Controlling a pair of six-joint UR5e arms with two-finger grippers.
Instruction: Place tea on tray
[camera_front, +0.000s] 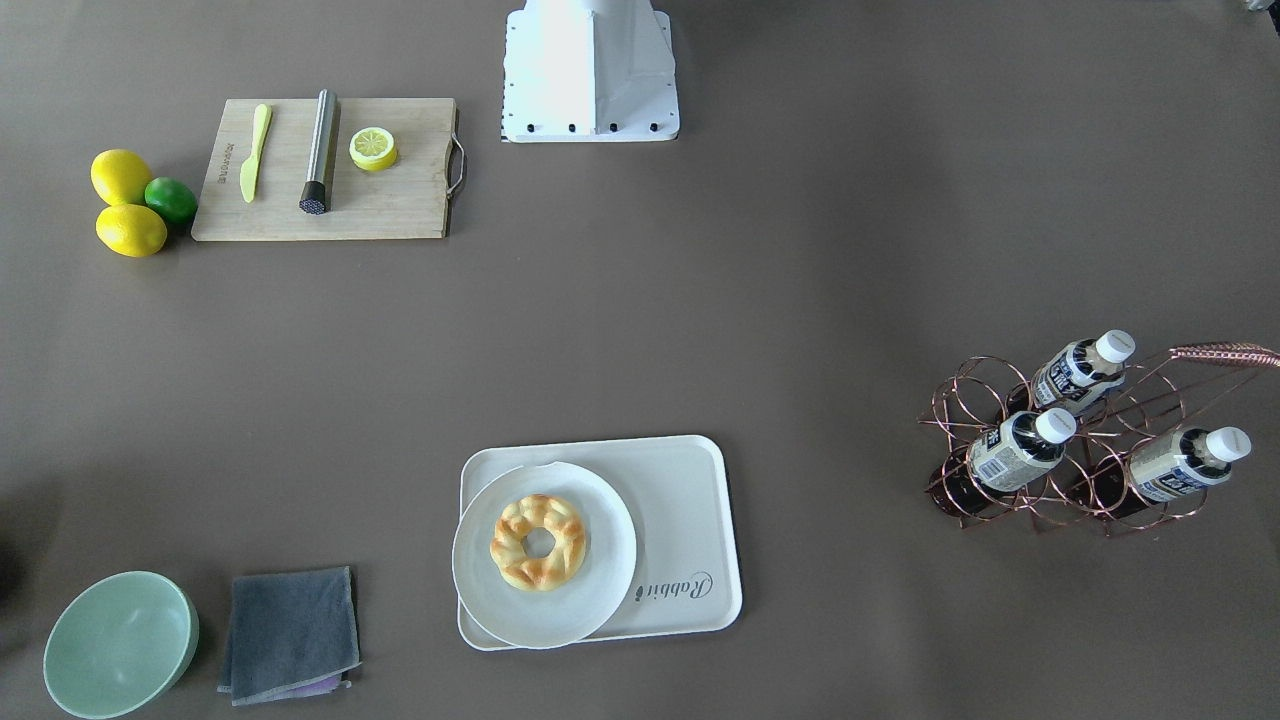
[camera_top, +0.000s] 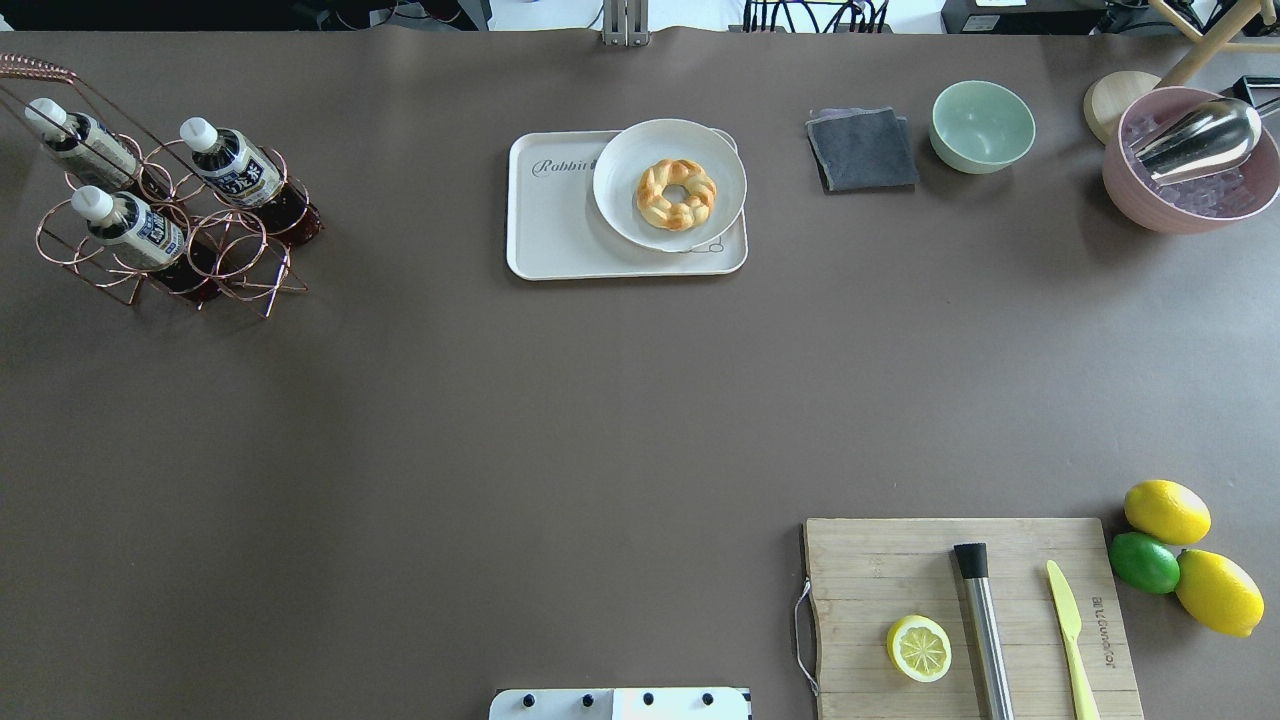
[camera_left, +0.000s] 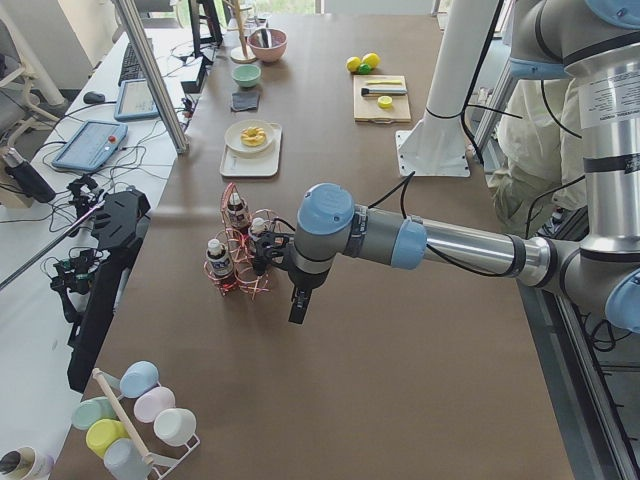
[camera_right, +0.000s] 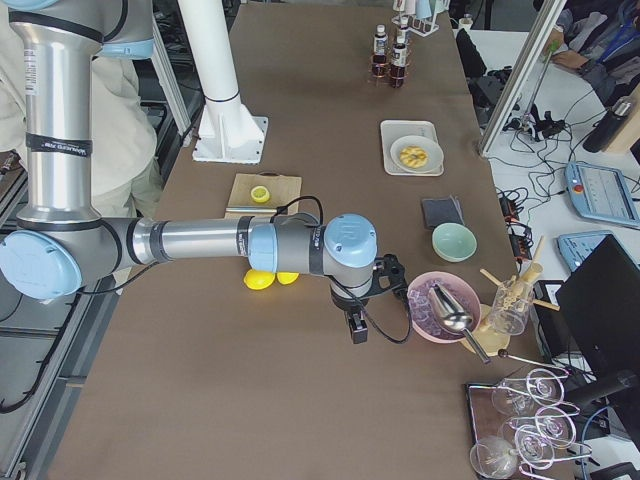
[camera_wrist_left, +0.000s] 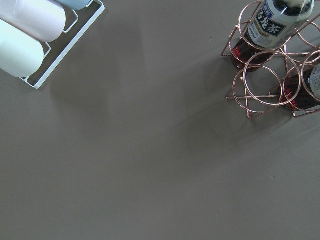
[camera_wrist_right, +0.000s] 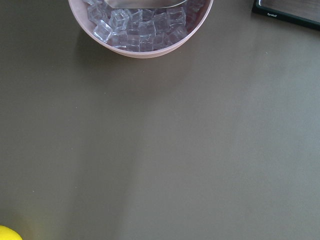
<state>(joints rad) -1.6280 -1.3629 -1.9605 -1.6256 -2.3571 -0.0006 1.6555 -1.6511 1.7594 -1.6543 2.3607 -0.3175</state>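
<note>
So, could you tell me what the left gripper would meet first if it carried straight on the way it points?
Most likely the bare table: the left gripper points down, and its wrist view is centred on plain tabletop, the copper rack off to one side; depth is unclear.

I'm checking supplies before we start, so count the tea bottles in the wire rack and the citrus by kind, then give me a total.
Tea bottles: 3
Whole lemons: 2
Limes: 1
Lemon halves: 1
Total: 7
</note>
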